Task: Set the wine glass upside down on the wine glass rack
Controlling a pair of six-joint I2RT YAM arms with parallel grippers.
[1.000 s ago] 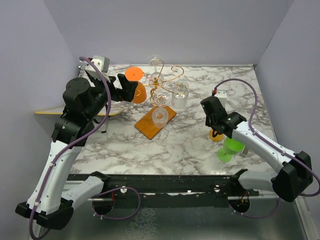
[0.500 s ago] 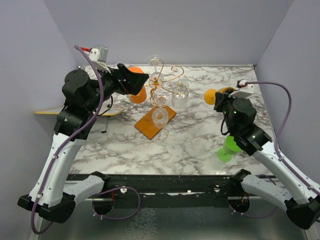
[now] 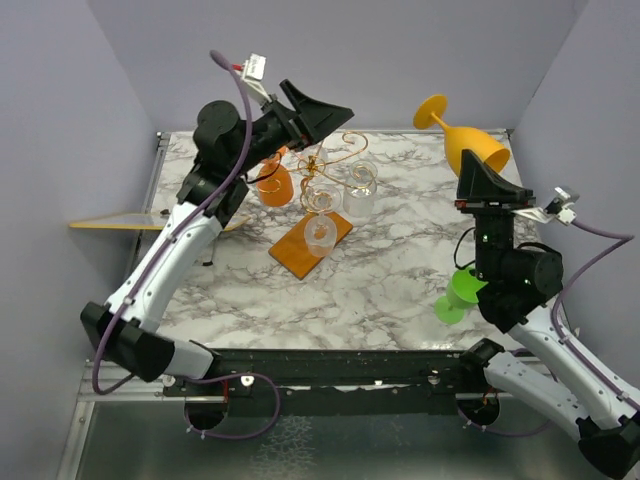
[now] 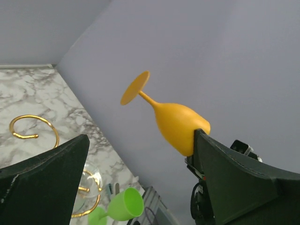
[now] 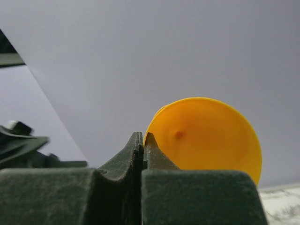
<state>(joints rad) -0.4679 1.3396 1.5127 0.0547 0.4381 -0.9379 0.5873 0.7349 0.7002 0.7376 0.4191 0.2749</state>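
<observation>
The top external camera looks down from above and behind the arm bases over the whole marble table (image 3: 380, 290) toward the far wall. The left wrist camera, high above the table, faces the right-hand wall between the wide-set fingers of the left gripper (image 4: 140, 138), while the right wrist camera peers close along the pressed-together right gripper (image 5: 142, 140) at bare wall. All three views share the yellow wine glass (image 3: 472, 148) (image 4: 177, 123) (image 5: 206, 136), held aloft.

Right hand (image 3: 480, 178) raised yellow wine glass (image 3: 468, 140); left hand (image 3: 335, 112) rose.

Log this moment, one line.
left gripper: open, raised | right gripper: shut on yellow wine glass, foot up, aloft | rack: not reached
</observation>
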